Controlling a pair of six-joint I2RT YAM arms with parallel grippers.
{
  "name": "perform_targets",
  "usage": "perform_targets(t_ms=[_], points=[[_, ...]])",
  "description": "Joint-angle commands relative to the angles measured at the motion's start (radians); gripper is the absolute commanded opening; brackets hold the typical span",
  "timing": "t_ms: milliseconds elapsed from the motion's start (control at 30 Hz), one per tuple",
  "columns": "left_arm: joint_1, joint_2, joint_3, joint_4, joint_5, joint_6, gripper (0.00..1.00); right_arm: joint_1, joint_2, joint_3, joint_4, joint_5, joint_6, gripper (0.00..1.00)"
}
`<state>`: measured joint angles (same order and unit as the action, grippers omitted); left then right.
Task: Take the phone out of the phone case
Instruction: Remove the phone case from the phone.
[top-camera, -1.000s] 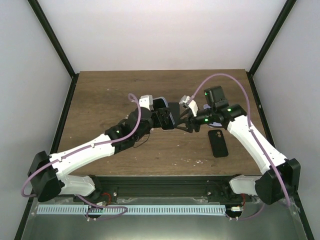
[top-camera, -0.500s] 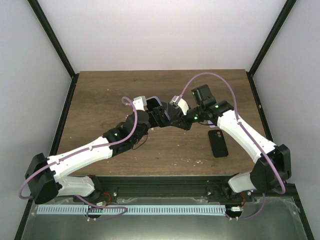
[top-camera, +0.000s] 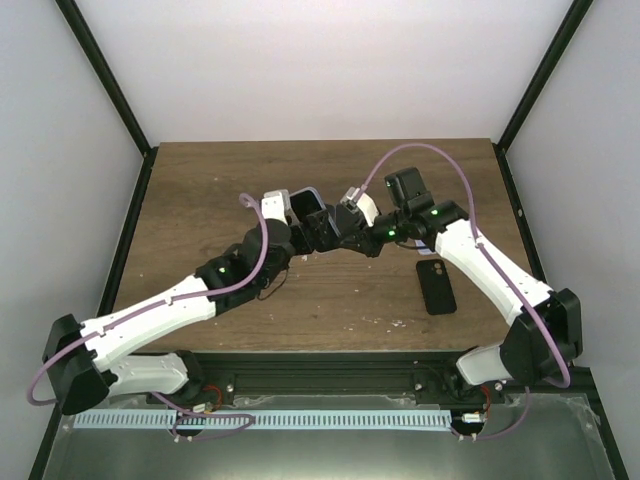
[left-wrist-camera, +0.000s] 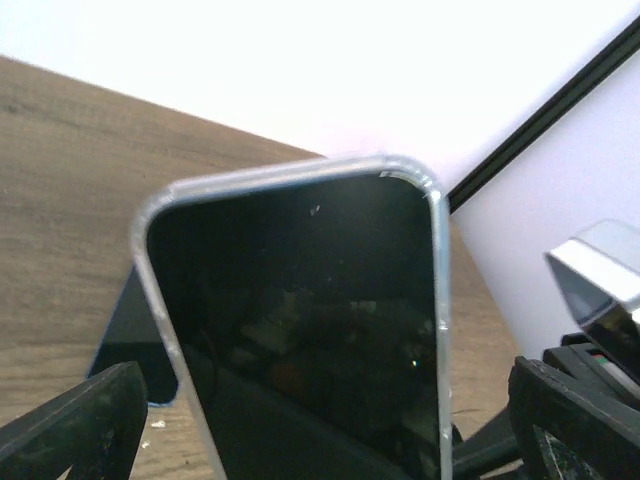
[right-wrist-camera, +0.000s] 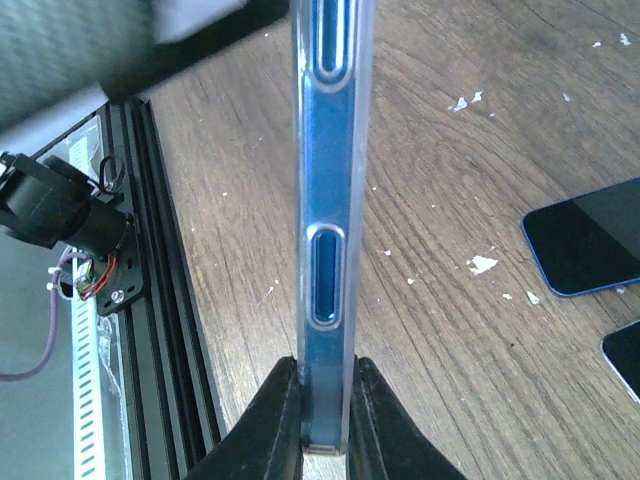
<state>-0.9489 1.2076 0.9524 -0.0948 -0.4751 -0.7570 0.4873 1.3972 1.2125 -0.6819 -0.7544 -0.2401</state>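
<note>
Presently, my left gripper (left-wrist-camera: 320, 435) stands spread wide, its fingers clear on either side of the phone (left-wrist-camera: 300, 320), which sits in its case (left-wrist-camera: 437, 300) raised above mid-table. My right gripper (right-wrist-camera: 325, 405) pinches its thin edge, presumably steadying it so the left can take the rim. Phone not yet out.

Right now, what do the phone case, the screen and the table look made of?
The phone case looks like clear soft plastic, maybe TPU: blue shows through it and button covers are moulded in. The screen is glossy dark glass, with reflections. The table is matte brown wood or wood-look laminate, grain visible; I cannot tell which.
</note>
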Motion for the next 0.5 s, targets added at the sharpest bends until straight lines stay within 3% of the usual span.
perform_targets(t_ms=[0, 100, 167, 333, 467], points=[[0.011, -0.094, 0.031, -0.025, 0.010, 0.202, 1.00, -0.024, -0.041, -0.005, 0.075, -0.031, 0.044, 0.01], [0.044, -0.182, -0.056, 0.028, 0.136, 0.266, 1.00, -0.069, -0.065, -0.032, 0.086, -0.086, 0.038, 0.01], [0.103, -0.242, -0.136, 0.081, 0.337, 0.273, 0.97, -0.104, -0.079, -0.039, 0.071, -0.144, 0.022, 0.01], [0.291, -0.341, -0.292, 0.259, 0.869, 0.225, 0.74, -0.149, -0.112, -0.047, -0.042, -0.274, -0.091, 0.01], [0.324, -0.347, -0.348, 0.354, 0.952, 0.204, 0.76, -0.149, -0.162, -0.088, -0.095, -0.381, -0.162, 0.01]])
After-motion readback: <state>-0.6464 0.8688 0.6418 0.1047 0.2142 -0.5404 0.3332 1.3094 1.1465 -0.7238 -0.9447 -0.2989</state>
